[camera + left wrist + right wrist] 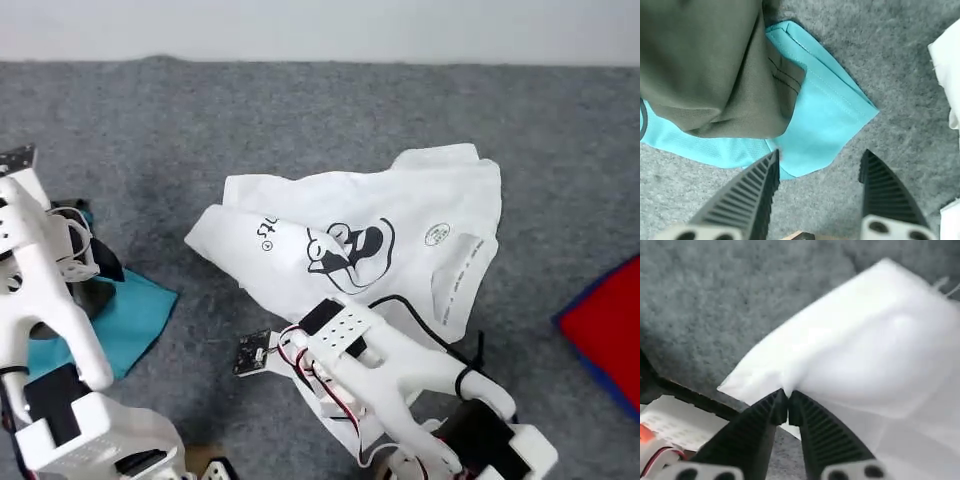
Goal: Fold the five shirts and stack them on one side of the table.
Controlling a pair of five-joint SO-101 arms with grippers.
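Observation:
A white shirt with a black print lies crumpled in the middle of the grey table. My right gripper is shut on a fold at the white shirt's edge, and the right arm lies over its near hem. At the left, a folded teal shirt lies flat with a dark grey shirt on top. My left gripper hangs open just above the corner of the teal shirt, with nothing between its fingers.
A red shirt with a blue edge lies at the right edge of the table. The grey carpet-like surface stretches to the far wall. The left arm stands over the teal pile.

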